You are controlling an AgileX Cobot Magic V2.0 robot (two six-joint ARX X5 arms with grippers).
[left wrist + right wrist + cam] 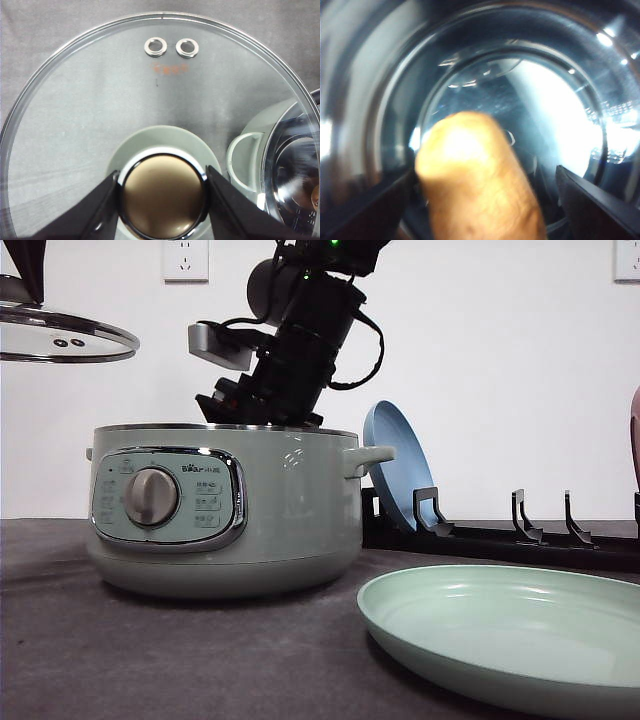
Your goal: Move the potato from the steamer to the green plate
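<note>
Potato, an oval orange-brown lump (477, 182), sits inside the sage-green steamer (230, 510) between the right gripper's (485, 200) spread fingers; left gripper (162, 200) pinches the lifted glass lid's (100, 100) knob. Grasp, carry and placing on the mint-green plate (500, 625) remain.

In the front view, the steamer (225, 510) wall hides the right gripper and the pot interior from you. The picture edges cut off the green plate (505, 635) and the lifted glass lid (60, 335). In the right wrist view, the potato (475, 185) is blurred; you cannot confirm finger contact.
</note>
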